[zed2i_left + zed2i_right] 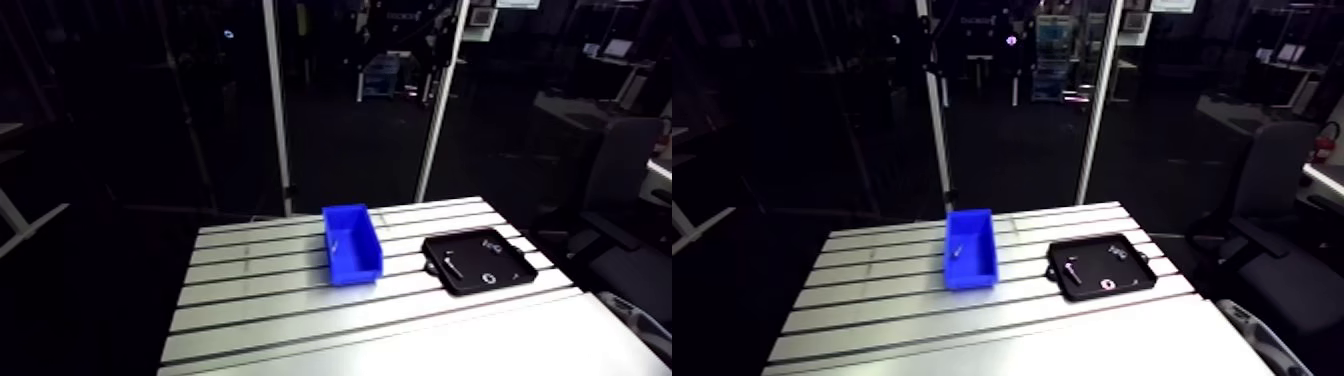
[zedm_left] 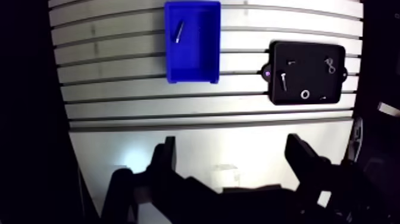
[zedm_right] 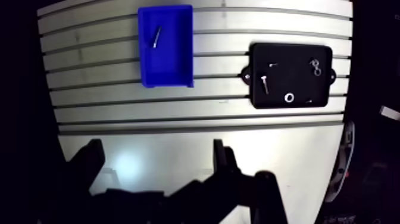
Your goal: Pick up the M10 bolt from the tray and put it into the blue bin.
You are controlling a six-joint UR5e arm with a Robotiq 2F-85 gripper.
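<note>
The gripper (image 2: 232, 149) is wide open and holds nothing. The M10 bolt (image 2: 178, 30) lies inside the blue bin (image 2: 202, 59), at 11 o'clock from the gripper. The black tray (image 2: 309, 59) is at 1 o'clock.

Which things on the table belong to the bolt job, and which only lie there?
For the job:
- blue bin
- bolt, already lying in the bin
- black tray
- gripper, open and empty, high above the table

Just lying in the tray:
- ring
- headed fastener, size unclear
- small metal piece
</note>
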